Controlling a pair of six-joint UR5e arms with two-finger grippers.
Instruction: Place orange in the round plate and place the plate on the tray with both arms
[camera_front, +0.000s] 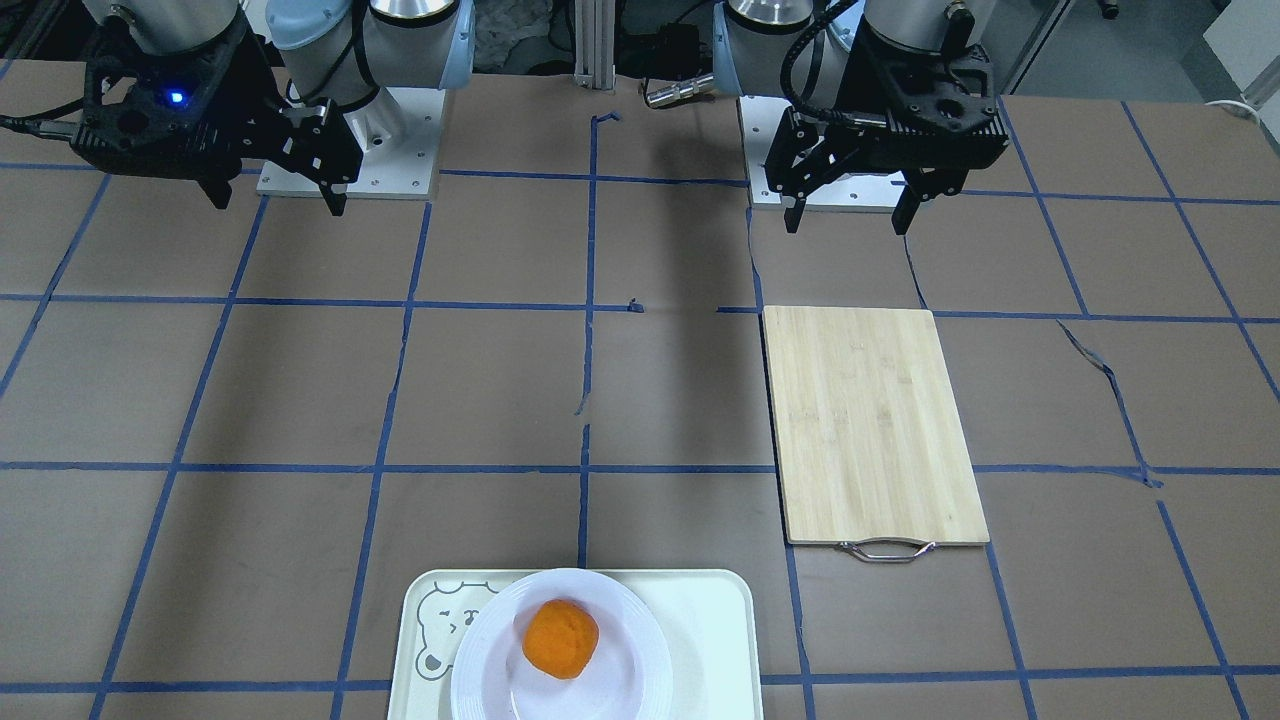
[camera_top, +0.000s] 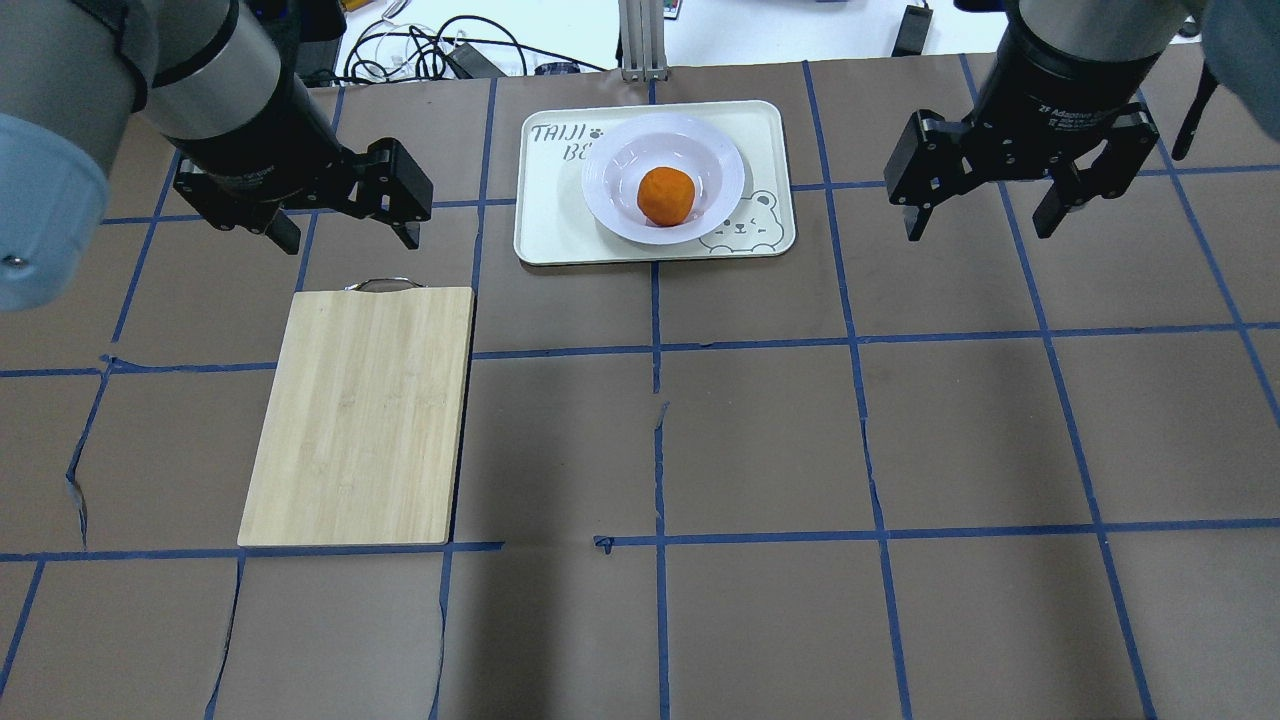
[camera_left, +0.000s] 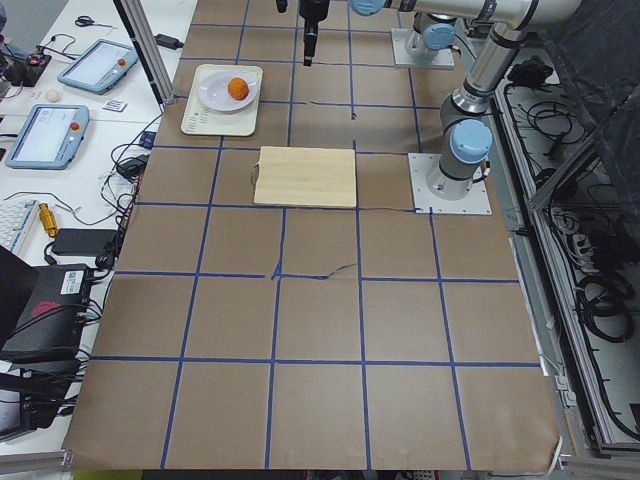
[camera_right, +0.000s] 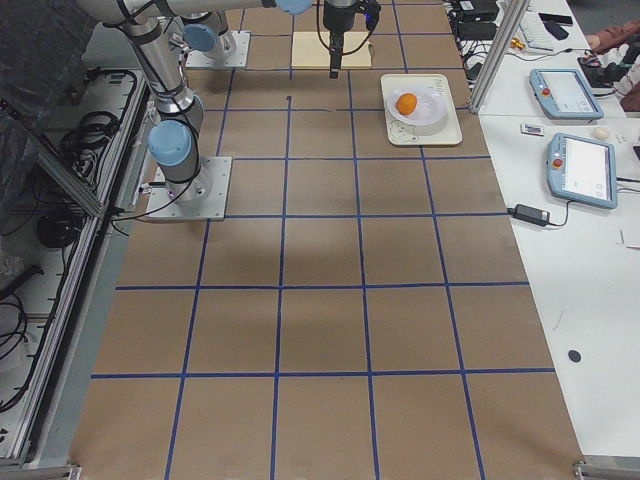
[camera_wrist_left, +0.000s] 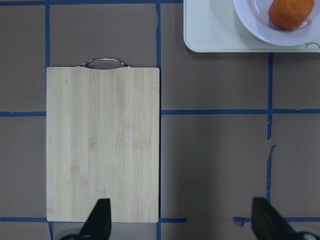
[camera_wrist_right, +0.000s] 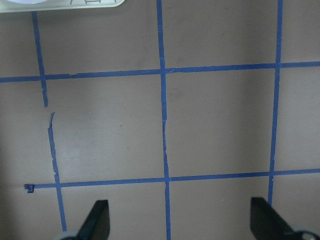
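Observation:
The orange lies in the bowl of the white round plate, and the plate rests on the cream tray with its bear face, at the table's far middle edge. The same orange, plate and tray appear in the front-facing view. My left gripper hangs open and empty above the table, left of the tray and over the board's handle end. My right gripper also stands open and empty, right of the tray. The left wrist view catches the orange at its top right corner.
A bamboo cutting board with a metal handle lies on the robot's left side. Brown paper with blue tape lines covers the table. Cables and tablets sit on the bench beyond the far edge.

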